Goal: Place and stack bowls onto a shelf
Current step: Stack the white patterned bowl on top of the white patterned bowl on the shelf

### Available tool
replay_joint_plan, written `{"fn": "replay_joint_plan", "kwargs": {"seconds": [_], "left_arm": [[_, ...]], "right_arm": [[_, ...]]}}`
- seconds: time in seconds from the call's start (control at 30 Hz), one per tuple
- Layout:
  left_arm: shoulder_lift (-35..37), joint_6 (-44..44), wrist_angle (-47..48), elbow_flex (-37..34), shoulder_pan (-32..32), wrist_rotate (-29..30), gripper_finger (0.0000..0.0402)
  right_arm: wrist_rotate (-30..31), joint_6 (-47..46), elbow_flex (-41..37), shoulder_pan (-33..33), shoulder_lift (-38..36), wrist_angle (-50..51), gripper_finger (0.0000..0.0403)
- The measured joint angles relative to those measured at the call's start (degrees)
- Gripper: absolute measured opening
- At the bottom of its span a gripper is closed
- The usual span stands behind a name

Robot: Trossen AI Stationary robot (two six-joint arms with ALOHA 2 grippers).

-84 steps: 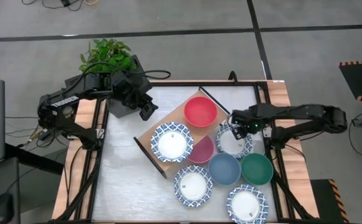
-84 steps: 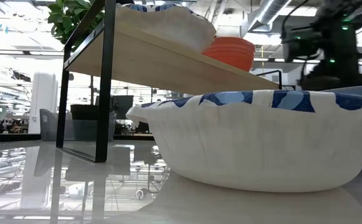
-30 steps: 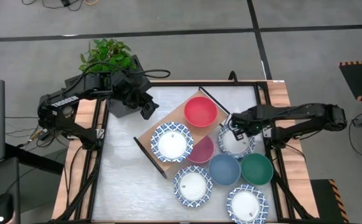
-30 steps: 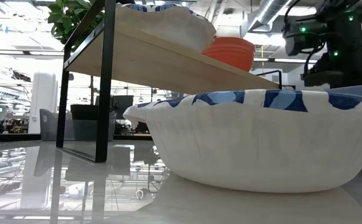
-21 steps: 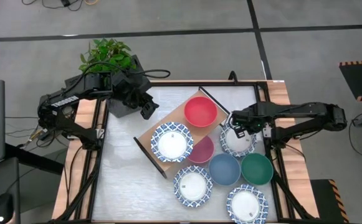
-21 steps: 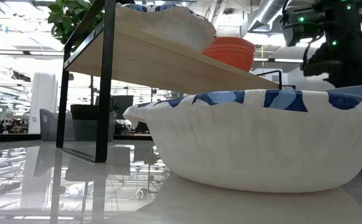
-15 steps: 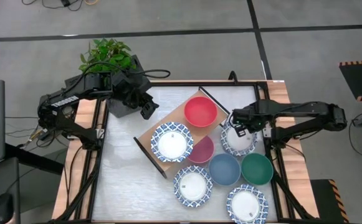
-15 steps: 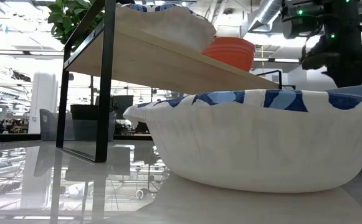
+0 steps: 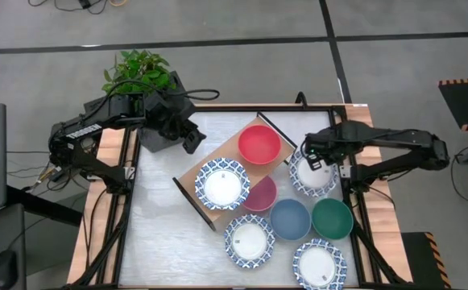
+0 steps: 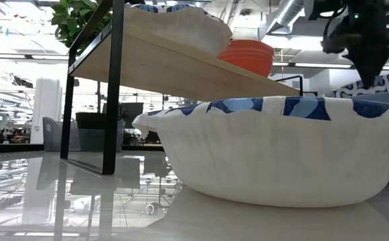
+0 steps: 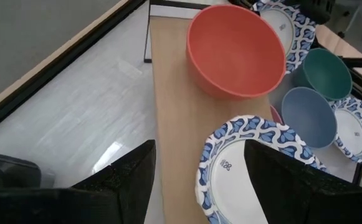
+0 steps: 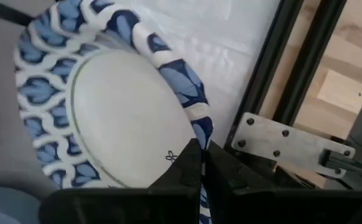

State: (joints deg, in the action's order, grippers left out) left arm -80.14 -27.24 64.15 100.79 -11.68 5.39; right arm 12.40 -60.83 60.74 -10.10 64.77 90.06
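My right gripper is shut on a white bowl with a blue-patterned rim and holds it above the table's right side, beside the shelf. The shelf's light-wood board carries a red bowl and a patterned bowl. A pink bowl sits partly under the board. Blue, green and two patterned bowls stand on the table near the front. My left gripper hangs part open above the table, just off the shelf's far left side. My right gripper pinches the patterned bowl's rim between its two fingers, one inside the bowl and one outside. The fingers come from above, pointing down, at the rim's right side. The bowl hangs below them, opening up, clear of the table.
A potted plant stands at the table's far left corner behind my left arm. A patterned bowl fills the low view's foreground. Black frame rails run along the table's right edge, close to the held bowl.
My right gripper has closed on the patterned bowl's rim and risen. The bowl has come up off the table and shifted a little toward the far right, away from the pink bowl. My left arm has kept still.
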Motion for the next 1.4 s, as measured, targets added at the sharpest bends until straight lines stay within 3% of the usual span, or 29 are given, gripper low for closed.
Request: {"fn": "replay_joint_plan", "kwargs": {"seconds": [0.27, 0.77, 1.07, 1.23, 1.4], "left_arm": [[0.0, -0.7, -1.2, 0.0, 0.0, 0.0, 0.0229], [0.0, -1.1, -1.2, 0.0, 0.0, 0.0, 0.0229], [0.0, -2.1, -3.9, 0.0, 0.0, -0.1, 0.0229], [0.0, -1.9, -11.4, 0.0, 0.0, -2.3, 0.0229], [-0.2, -3.3, -19.6, 0.0, 0.0, -4.8, 0.0229]], "right_arm": [[-0.4, 3.9, 3.4, -2.6, -2.3, 0.0, 0.0029], [-6.5, 9.7, 11.5, -3.9, -8.2, -0.1, 0.0026], [-5.6, 9.9, 14.8, -3.9, -11.5, -0.4, 0.0028], [-4.9, 10.2, 18.6, -3.9, -12.1, -5.5, 0.003], [-4.8, 15.1, 21.6, -3.9, -11.9, -18.0, 0.003]]}}
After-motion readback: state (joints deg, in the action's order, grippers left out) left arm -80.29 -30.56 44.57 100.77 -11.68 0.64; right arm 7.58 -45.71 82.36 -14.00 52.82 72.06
